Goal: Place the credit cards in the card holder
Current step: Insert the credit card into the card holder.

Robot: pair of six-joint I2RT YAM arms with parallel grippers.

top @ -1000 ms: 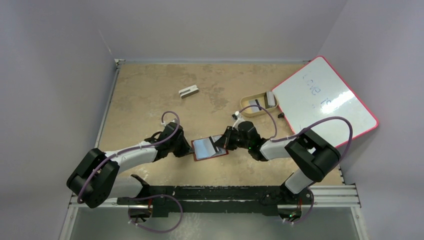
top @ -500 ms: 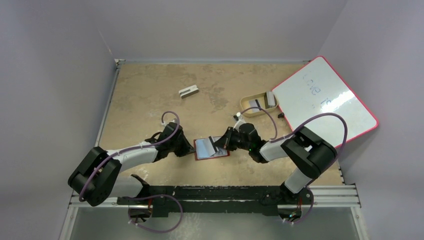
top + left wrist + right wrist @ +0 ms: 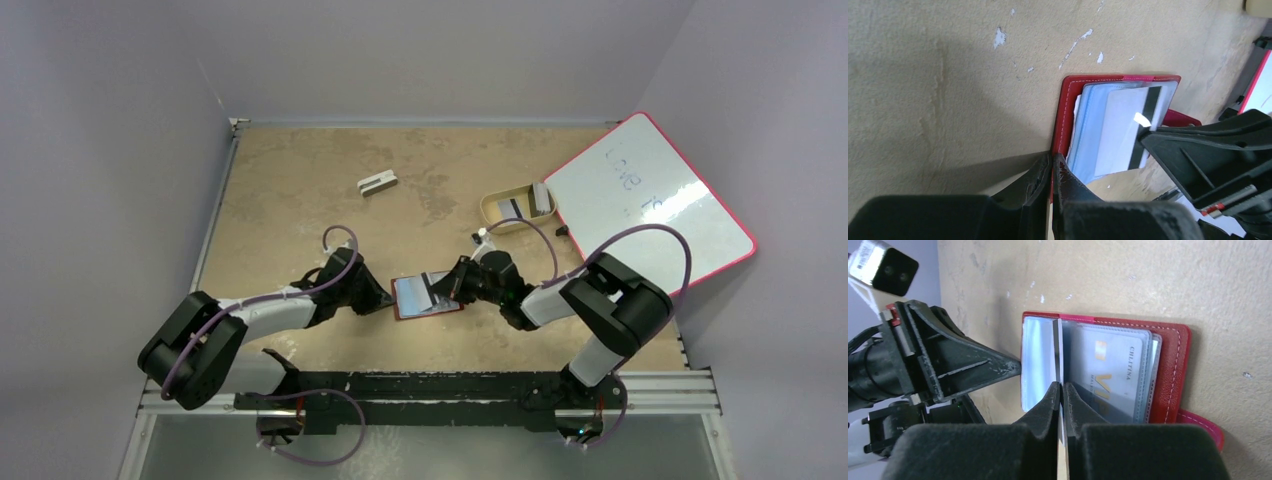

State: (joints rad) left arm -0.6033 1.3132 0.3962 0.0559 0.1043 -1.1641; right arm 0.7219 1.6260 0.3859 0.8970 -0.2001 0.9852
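Now the card holder (image 3: 420, 298) lies open and flat on the table (image 3: 300, 180), near the front edge and between the two arms. The left gripper (image 3: 381, 300) comes low from the left side, and in the left wrist view its fingers (image 3: 1040, 172) are pressed together on the red border of the card holder (image 3: 1066, 115), at the middle of its left edge. The right gripper (image 3: 447, 290) reaches from the right side and pinches a grey card (image 3: 1120, 130) with a black stripe. This card is over the pale blue plastic sleeves of the holder. In the right wrist view the grey card (image 3: 1058, 350) is seen from its thin edge, standing upright between the closed tips of the right gripper (image 3: 1061, 390). Beside it, a card with the letters VIP (image 3: 1113, 377) already sits inside a clear sleeve of the card holder (image 3: 1173, 365). Farther back on the right, a tan oval tray (image 3: 490, 212) holds a light grey card with a black stripe (image 3: 510, 208) and one more grey piece, next to a whiteboard (image 3: 645, 195).
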